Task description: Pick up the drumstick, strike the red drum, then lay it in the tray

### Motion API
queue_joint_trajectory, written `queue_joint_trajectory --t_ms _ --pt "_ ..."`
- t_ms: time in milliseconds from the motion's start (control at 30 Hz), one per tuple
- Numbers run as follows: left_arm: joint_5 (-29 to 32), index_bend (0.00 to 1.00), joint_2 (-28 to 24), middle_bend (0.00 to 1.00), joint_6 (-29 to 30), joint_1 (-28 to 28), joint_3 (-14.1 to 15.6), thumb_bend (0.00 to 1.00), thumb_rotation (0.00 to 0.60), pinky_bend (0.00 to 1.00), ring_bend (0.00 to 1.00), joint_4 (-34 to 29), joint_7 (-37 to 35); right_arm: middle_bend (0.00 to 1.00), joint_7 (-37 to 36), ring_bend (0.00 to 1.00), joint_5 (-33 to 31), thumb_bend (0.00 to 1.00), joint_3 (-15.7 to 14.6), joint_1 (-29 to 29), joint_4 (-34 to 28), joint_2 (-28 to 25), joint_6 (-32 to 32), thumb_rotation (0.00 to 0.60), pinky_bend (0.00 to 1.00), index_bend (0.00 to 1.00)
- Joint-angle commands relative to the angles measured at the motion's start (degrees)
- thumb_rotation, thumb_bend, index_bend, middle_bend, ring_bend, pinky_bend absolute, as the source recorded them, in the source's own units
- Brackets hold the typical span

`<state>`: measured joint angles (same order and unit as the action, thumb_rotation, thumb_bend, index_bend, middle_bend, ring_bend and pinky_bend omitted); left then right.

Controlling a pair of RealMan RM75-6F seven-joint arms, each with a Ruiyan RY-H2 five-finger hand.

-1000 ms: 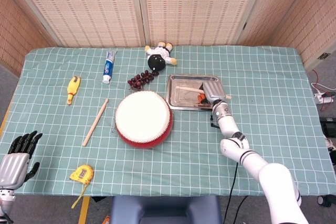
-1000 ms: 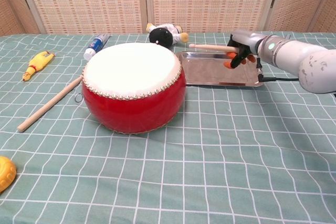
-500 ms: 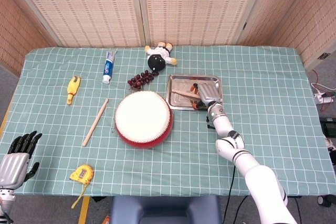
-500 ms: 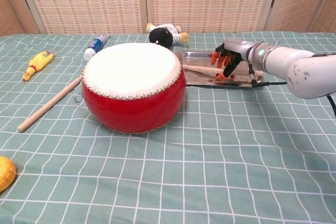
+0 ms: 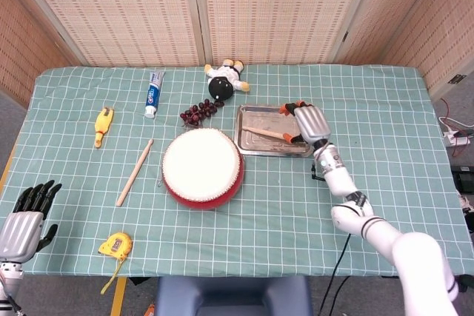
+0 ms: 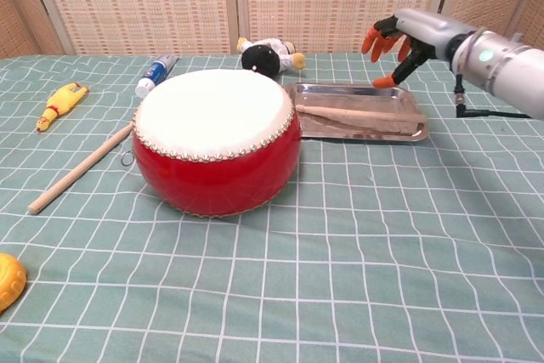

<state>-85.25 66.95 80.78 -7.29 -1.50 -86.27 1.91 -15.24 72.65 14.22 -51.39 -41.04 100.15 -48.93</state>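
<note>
The right hand (image 6: 406, 38) hovers empty, fingers spread, above the steel tray's (image 6: 414, 133) far right corner; the wooden drumstick (image 6: 357, 114) lies below it lengthwise in the tray, beside the red drum (image 6: 216, 159)

Far edge of table (image 5: 385, 109): toothpaste tube (image 5: 153, 94), penguin doll (image 5: 225, 78), grapes (image 5: 200, 112). Left side: yellow chicken toy (image 5: 103, 125), spare wooden stick (image 5: 135, 172). Near-left edge: yellow tape measure (image 5: 115, 247).

Woven screen panels (image 5: 244, 5) behind; green check cloth on table (image 5: 385, 101).
</note>
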Motion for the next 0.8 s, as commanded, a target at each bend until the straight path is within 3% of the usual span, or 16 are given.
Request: queue_joint_trajectory --t_ms 33,200,400,633,800 --pt "-0.2 0.00 0.0 0.00 0.1 -0.3 -0.3 0.34 0.600 0.03 0.00 -0.1 0.0 0.35 11.0 0.24 0.3 0.22 -2.6 13.3 -26.7 -17.1 -13.3 0.600 0.35 0.36" --pt "-0.6 0.00 -0.1 0.00 0.3 -1.0 -0.9 0.34 0.600 0.03 0.00 -0.7 0.3 0.35 14.9 0.23 -0.4 0.22 -5.3 22.5 -42.6 -27.3 -21.5 0.600 0.34 0.34" --pt "-0.9 0.00 -0.4 0.00 1.0 -1.4 -1.4 0.34 0.600 0.03 0.00 -2.0 1.2 0.29 16.1 0.17 2.1 0.22 -10.5 30.6 -52.9 -35.7 -27.0 0.600 0.26 0.28" --pt "-0.9 0.00 -0.4 0.00 2.3 -1.2 -1.8 0.34 0.600 0.03 0.00 -3.6 3.5 0.11 16.8 0.01 7.7 0.22 -15.5 37.4 -57.7 -39.2 -32.6 0.600 0.04 0.08" --pt "-0.7 0.00 -0.2 0.00 3.2 -1.0 -2.0 0.35 0.600 0.02 0.00 -4.4 4.6 0.03 20.0 0.00 12.4 0.22 -16.8 41.7 -57.3 -37.2 -39.3 0.600 0.00 0.03"
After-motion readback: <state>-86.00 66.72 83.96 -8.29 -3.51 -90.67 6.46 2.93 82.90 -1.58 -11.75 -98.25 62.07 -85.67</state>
